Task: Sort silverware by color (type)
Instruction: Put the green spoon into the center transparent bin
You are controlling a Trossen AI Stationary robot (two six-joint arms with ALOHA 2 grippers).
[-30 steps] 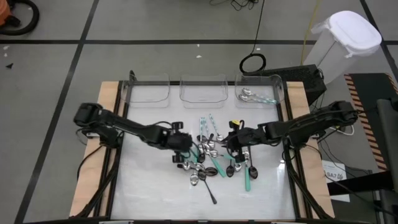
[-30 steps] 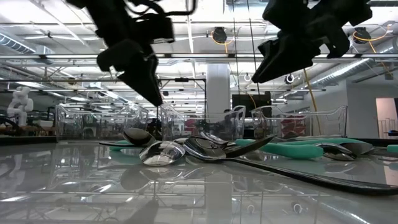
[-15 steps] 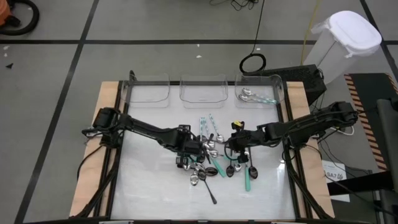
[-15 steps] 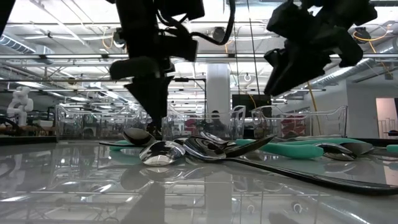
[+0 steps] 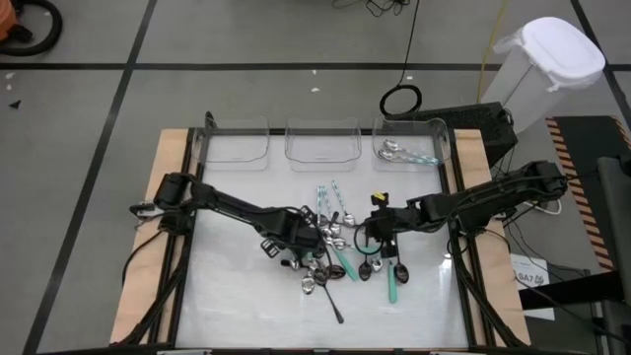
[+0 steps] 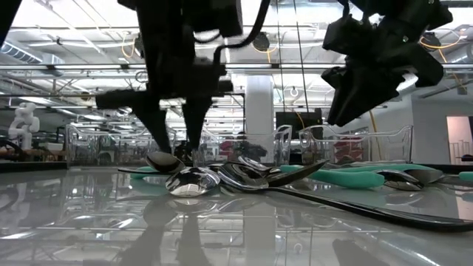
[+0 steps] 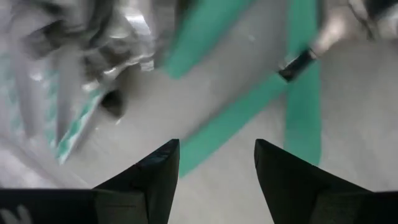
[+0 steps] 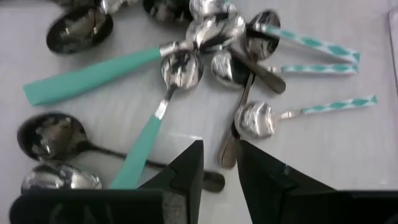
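Left gripper (image 5: 292, 244) had dropped from above the pile right down into its left edge over the last second, and its jaws went from narrow to wide apart; low view showed both fingers (image 6: 194, 111) behind a shiny spoon bowl (image 6: 164, 162), nothing clamped yet. Its wrist view looked straight down on teal-green handles (image 7: 242, 115) between the open fingertips. I read that as set up for a pick, not a grasp. The silverware pile (image 5: 335, 254) sat mid-table, jumbled and overlapping: dark spoons, teal-handled ones, patterned pale-handled ones (image 8: 323, 43). Right gripper (image 5: 376, 235) hovered over the pile's right side, moved only slightly, jaws a narrow gap apart, holding nothing that I could see; a dark spoon (image 8: 53, 134) and a teal-handled spoon (image 8: 152, 127) lay just ahead of it. Along the far edge, left bin (image 5: 237, 146) and middle bin (image 5: 321, 144) looked unfilled, right bin (image 5: 412, 126) held a few spoons (image 5: 399, 151). So sorting was barely started, most pieces still to go
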